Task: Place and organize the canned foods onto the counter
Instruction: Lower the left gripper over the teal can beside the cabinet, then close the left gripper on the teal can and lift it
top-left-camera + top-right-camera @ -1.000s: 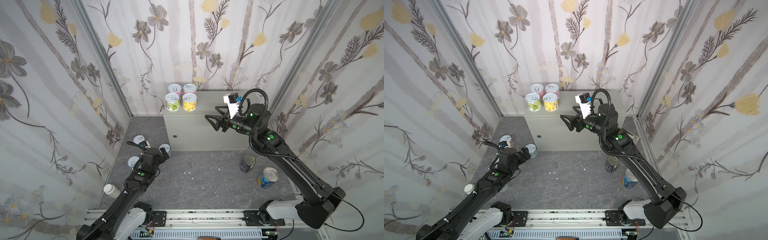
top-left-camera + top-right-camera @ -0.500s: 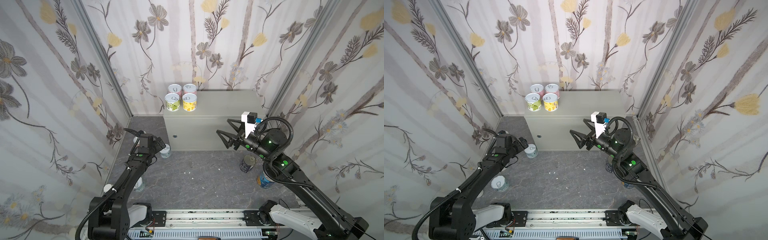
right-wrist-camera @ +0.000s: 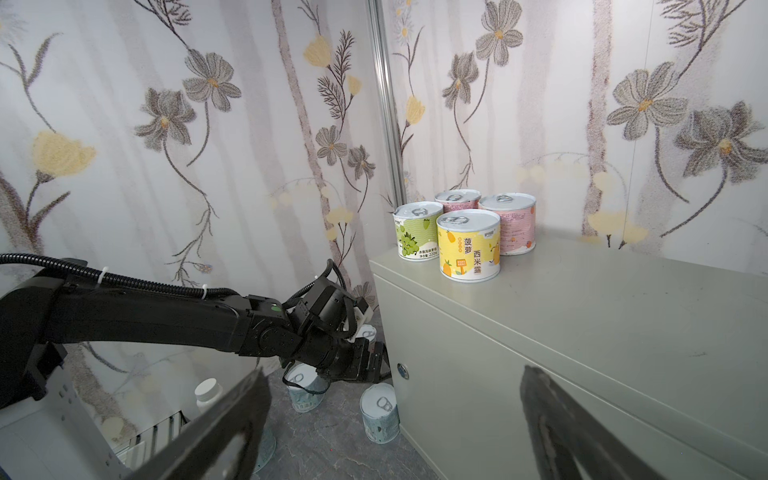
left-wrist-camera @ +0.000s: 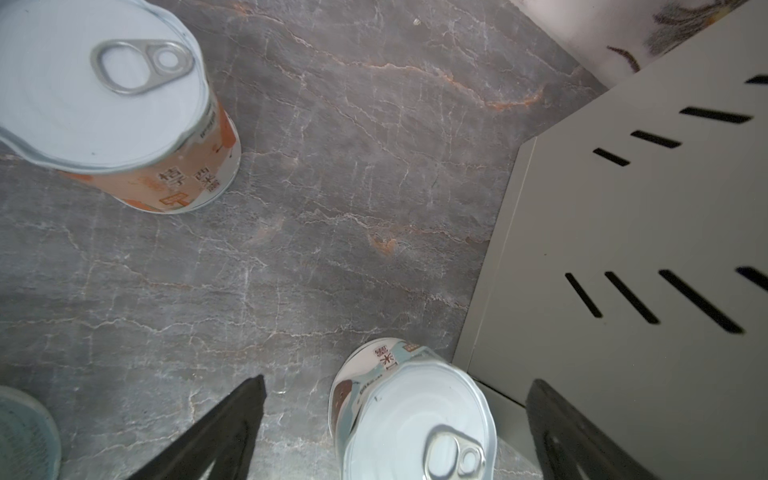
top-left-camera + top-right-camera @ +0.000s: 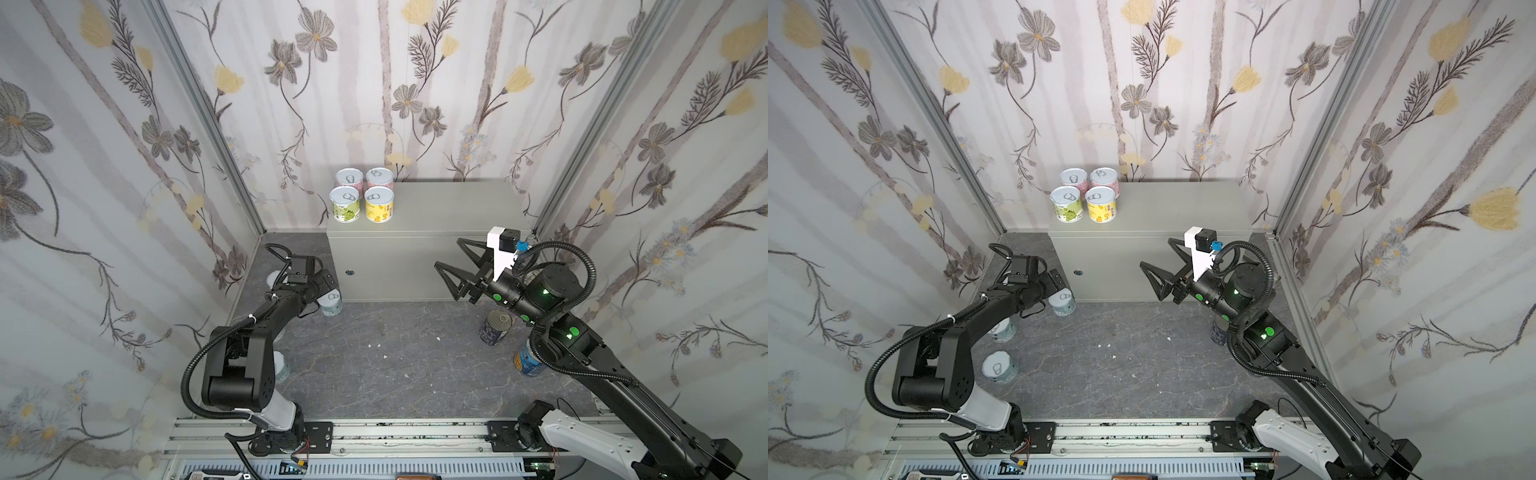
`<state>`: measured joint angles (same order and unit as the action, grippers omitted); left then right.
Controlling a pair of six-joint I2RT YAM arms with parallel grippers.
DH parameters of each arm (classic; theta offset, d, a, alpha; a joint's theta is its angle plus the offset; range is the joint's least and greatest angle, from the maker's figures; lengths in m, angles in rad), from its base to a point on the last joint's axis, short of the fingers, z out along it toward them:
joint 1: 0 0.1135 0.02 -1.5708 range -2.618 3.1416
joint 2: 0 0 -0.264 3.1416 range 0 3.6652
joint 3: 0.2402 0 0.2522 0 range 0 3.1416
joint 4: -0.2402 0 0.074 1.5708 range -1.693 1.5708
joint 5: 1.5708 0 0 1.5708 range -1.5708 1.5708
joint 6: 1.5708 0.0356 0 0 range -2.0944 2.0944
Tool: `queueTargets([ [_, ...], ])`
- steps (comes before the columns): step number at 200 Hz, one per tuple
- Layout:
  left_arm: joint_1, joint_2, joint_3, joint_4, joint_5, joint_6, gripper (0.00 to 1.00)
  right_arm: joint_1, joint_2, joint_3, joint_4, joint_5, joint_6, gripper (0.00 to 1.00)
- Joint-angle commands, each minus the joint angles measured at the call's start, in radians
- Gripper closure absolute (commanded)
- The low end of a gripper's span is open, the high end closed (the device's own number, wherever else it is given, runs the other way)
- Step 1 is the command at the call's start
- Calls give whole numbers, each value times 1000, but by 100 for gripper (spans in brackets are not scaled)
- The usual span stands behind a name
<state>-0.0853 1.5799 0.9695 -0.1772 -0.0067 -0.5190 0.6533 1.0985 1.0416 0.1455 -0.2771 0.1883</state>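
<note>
Against the back wall, the counter stands on the marbled floor. The right gripper hovers before the counter's front face, toward its right end, jaws wide apart, nothing between them. The left gripper sits low at the counter's front-left corner, jaws spread fully. It straddles the short blue can, which stands upright on the floor just beside that corner, with a gap to each finger.

Off the counter's front-right corner, on the floor, the dark navy can is nearer the counter. The taller blue can is farther out, partly hidden by the right arm.

On the counter's back-left corner four short cans form a tight square: pink can and second pink can behind, green can and yellow can in front. The orange can stands upright on the floor off the counter's left side, apart from it.
</note>
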Motion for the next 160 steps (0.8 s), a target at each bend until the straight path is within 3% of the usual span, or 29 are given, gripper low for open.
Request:
queueTargets([
  [1, -1, 28, 26, 7, -6, 10, 0, 1, -2, -5, 37, 15, -15, 5],
  [72, -10, 124, 45, 13, -18, 5, 0, 1, 8, -5, 38, 9, -15, 6],
  [160, -43, 84, -39, 27, -38, 6, 4, 6, 2, -5, 37, 6, -15, 7],
])
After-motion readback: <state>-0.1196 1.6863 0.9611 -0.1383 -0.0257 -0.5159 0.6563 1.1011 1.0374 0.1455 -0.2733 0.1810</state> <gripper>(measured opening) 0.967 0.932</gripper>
